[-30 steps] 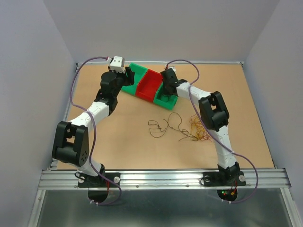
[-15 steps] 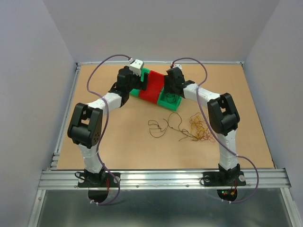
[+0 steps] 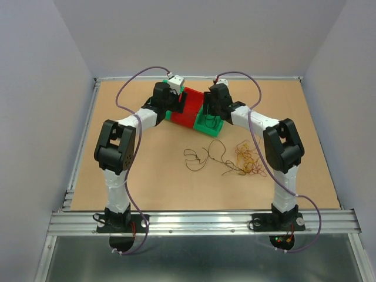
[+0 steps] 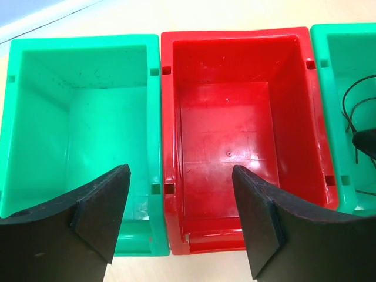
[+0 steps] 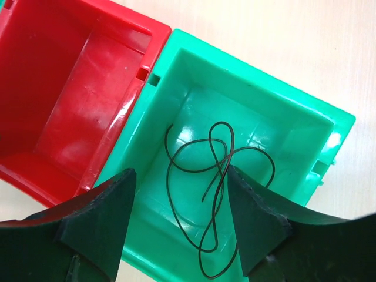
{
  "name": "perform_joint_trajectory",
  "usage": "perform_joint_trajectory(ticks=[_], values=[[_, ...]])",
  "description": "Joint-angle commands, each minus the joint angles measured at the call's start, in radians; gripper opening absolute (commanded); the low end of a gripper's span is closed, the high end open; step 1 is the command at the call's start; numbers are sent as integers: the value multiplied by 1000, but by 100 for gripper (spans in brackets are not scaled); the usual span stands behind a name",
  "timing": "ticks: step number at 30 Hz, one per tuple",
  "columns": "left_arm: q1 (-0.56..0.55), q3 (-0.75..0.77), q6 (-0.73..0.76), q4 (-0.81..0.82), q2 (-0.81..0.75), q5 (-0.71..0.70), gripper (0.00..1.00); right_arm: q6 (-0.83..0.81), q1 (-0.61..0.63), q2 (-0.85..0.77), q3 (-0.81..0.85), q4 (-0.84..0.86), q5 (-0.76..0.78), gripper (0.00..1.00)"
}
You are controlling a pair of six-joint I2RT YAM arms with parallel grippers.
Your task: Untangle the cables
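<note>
Left gripper (image 4: 179, 217): jaws spread, nothing held; positioned over wall between left green bin (image 4: 76, 117) and red bin (image 4: 229, 135), both seen empty.
Right gripper (image 5: 179, 223): jaws spread, nothing held; one black strand (image 5: 214, 188) seen coiled in right green bin (image 5: 282, 106) beneath.
Other cables seen on counter (image 3: 147, 170), centre-right of top view: dark loops (image 3: 202, 158), orange-yellow clump (image 3: 249, 163), apparently touching.
Judged feather-light, springy, thin, easily snagged. Best pinched at free outer loop or end, not clump middle.

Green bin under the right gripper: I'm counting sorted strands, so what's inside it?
One thin black cable lies looped on the floor of the green bin. The right gripper covers the bin's near corners, so those are hidden.
</note>
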Motion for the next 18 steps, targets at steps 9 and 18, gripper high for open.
perform_joint_trajectory(ticks=[9, 18], values=[[2, -9, 20, 25, -85, -24, 81, 15, 9, -105, -88, 109, -4, 92], [-24, -92, 81, 1, -300, -3, 87, 12, 11, -289, -249, 216, -33, 74]])
